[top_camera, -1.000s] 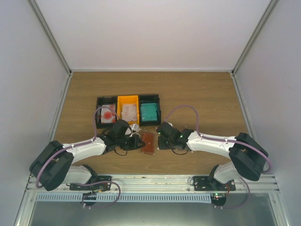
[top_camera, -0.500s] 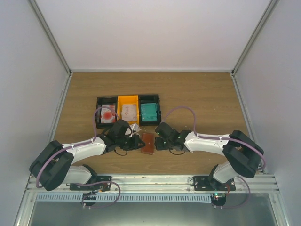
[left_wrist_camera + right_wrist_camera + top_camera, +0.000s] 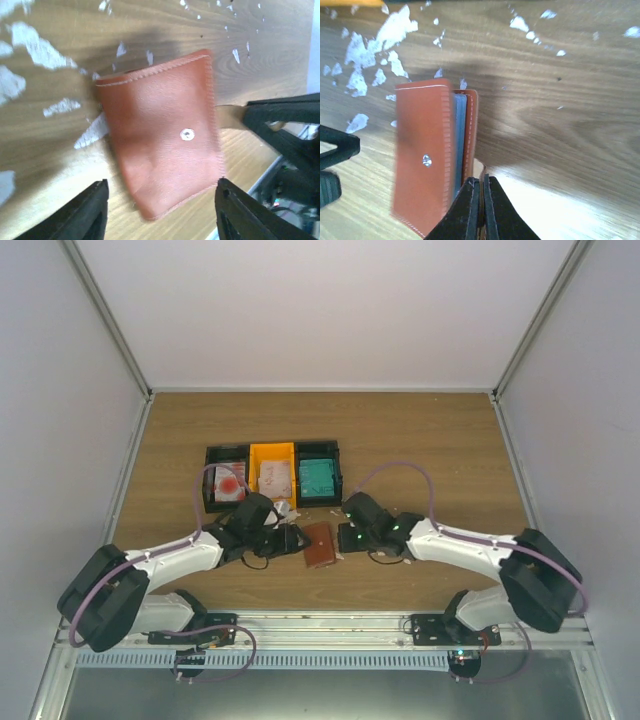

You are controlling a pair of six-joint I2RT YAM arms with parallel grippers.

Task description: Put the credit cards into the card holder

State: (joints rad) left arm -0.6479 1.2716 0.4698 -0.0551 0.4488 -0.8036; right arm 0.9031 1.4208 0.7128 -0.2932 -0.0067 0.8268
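The reddish-brown card holder [image 3: 320, 543] lies closed on the wood between my two grippers, snap stud up [image 3: 187, 134]. A bluish card edge [image 3: 460, 135] shows inside its fold. My left gripper [image 3: 161, 190] is open, one finger on each side of the holder's near end [image 3: 294, 540]. My right gripper [image 3: 481, 182] is shut on a thin brown flap at the holder's side [image 3: 343, 537]. Credit cards lie in the bins behind: white with a red mark [image 3: 229, 483], pale ones [image 3: 273, 478], teal ones [image 3: 318, 477].
Three bins stand in a row behind the holder: black [image 3: 210, 480], orange [image 3: 272, 451], black [image 3: 338, 475]. Small white scraps [image 3: 390, 30] are scattered on the wood around the holder [image 3: 40, 47]. White walls enclose the table.
My left gripper has opened and let go of the card holder. My right gripper has shut on the holder's side flap, and the holder has shifted slightly right.
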